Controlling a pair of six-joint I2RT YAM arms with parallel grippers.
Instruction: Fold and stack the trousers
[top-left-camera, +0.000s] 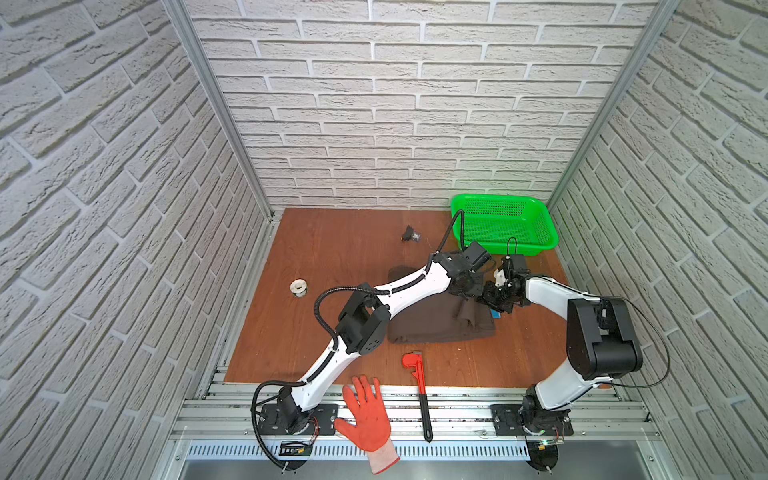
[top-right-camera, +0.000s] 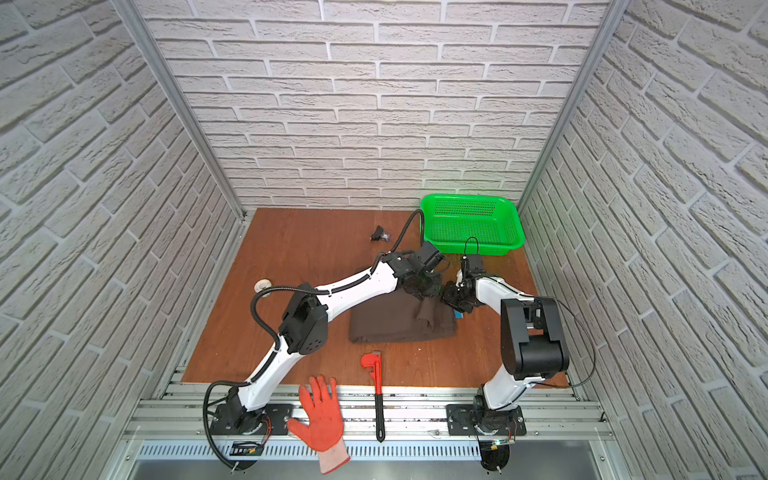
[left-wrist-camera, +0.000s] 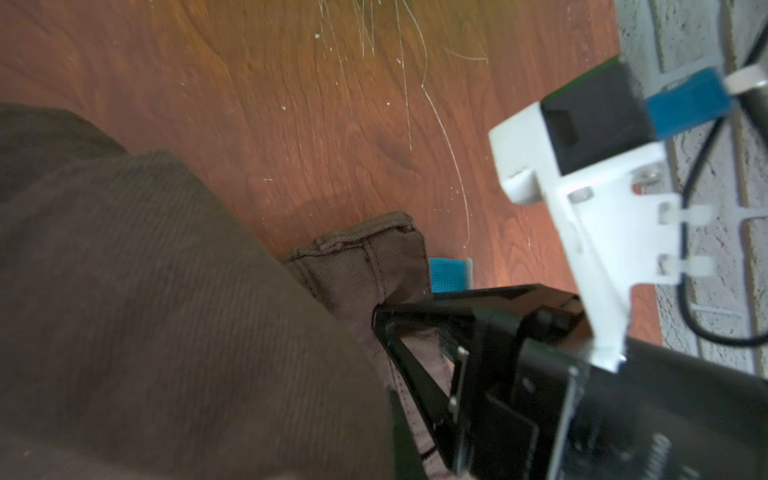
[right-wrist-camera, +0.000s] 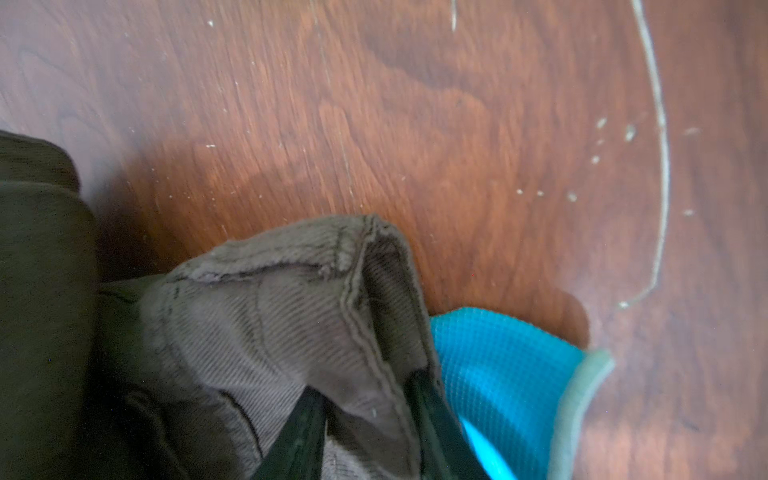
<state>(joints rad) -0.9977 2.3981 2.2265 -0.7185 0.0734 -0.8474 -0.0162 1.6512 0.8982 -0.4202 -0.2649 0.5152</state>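
Orange glove is lying on the front rail. Beyond, trousers are lying part-folded on the bench, long axis left-right. Right end effector is pinching their right corner; left end effector is sitting closed just beside, grip hidden.

folded dark brown trousers on the table, 1 corner lifted

You've got 1 pr trousers, 2 gloves (1 orange glove, 1 blue-cuffed glove, mostly hidden), 1 pipe wrench, 1 green basket, 1 white roll, 1 small black item, 2 arms: left arm, right arm.
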